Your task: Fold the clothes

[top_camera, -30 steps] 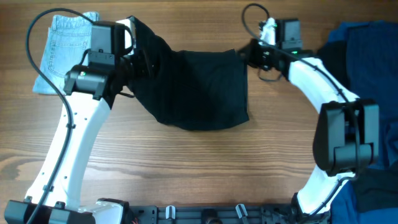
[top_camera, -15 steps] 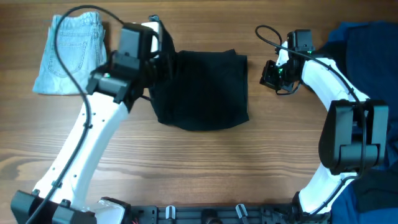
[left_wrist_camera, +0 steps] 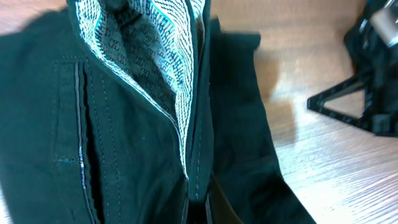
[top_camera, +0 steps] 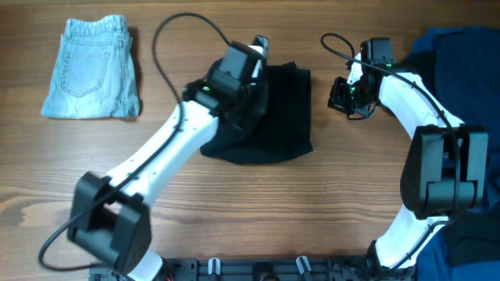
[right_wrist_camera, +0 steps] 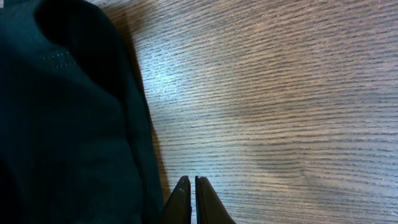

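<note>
While left jaws pinch black shorts, right jaws closed, empty.

Left arm covers part of the black shorts overhead.

Black shorts folded mid-table, pale waistband lining showing, folded denim shorts far left, dark blue garments right

Note: I see a wooden table, light brown, its grain running left to right. The right wrist view shows a pale glare patch on the wood. Along the near edge lies a black rail carrying small fittings.
</note>
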Robot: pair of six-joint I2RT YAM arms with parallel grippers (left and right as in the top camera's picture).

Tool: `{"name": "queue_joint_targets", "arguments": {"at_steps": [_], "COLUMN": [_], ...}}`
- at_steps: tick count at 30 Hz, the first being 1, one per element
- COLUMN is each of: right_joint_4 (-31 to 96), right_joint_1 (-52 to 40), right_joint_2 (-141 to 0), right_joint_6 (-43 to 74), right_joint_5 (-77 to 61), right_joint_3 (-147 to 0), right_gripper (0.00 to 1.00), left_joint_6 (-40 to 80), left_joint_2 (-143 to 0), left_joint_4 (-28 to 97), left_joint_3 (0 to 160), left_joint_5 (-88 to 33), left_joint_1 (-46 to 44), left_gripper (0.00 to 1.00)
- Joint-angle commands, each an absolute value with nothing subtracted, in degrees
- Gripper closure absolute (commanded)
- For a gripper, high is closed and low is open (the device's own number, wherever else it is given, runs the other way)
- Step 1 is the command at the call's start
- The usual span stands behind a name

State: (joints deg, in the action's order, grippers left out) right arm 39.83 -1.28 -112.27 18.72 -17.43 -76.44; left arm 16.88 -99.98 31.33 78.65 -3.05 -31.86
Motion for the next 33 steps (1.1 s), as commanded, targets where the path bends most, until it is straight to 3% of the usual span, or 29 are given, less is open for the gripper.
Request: {"name": "queue_joint_targets", "arguments": {"at_steps": [1,19,20,21,22,24,28,30,31,32,33], "right_joint_4": [39.9,38.9,38.2,37.5,37.3,37.3,44.5,45.1,45.0,44.6,43.7], "right_joint_1": [-1.0,-1.0,-1.0,-0.9,-0.6,0.3,2.5,2.4,2.2,1.8,1.1], "right_joint_2": [-111.9,-111.9,-111.9,-111.8,-111.6,-110.8,-105.7,-102.7,-101.8,-101.1,-101.0], "right_joint_6": [17.8,18.0,18.0,17.9,17.8,15.3,8.5,7.5,7.5,7.5,7.5], "right_joint_5": [-16.0,-16.1,-16.1,-16.1,-16.1,-18.0,-28.4,-32.5,-34.5,-36.6,-38.6], "right_joint_3": [-76.4,-76.4,-76.4,-76.9,-77.7,-80.0,-87.9,-88.6,-88.6,-88.6,-88.6], "right_gripper": [0.96,0.95,0.96,0.96,0.96,0.95,0.85,0.8,0.81,0.84,0.92], "left_joint_6": [17.4,17.4,17.4,17.0,17.0,17.0,17.0,17.0,17.1,17.2,17.2], "left_joint_2": [-104.0,-105.9,-105.9,-105.9,-105.9,-105.3,-101.5,-99.8,-99.6,-99.7,-100.0], "left_joint_4": [30.1,26.5,26.1,25.4,25.2,24.8,24.8,24.6,24.9,25.9,27.5], "left_joint_3": [80.0,79.9,79.9,79.9,79.9,80.1,81.9,82.0,82.0,82.0,81.9], "left_joint_5": [-3.6,-6.0,-7.8,-9.6,-9.6,-9.6,-7.0,-5.5,-5.5,-5.5,-5.7], "left_joint_1": [-35.4,-39.3,-39.6,-39.9,-40.0,-39.8,-36.9,-34.5,-33.5,-32.3,-31.5], "left_gripper": [0.96,0.9,0.78,0.4,0.2,0.01,0.01,0.09,0.21,0.52,0.76]}}
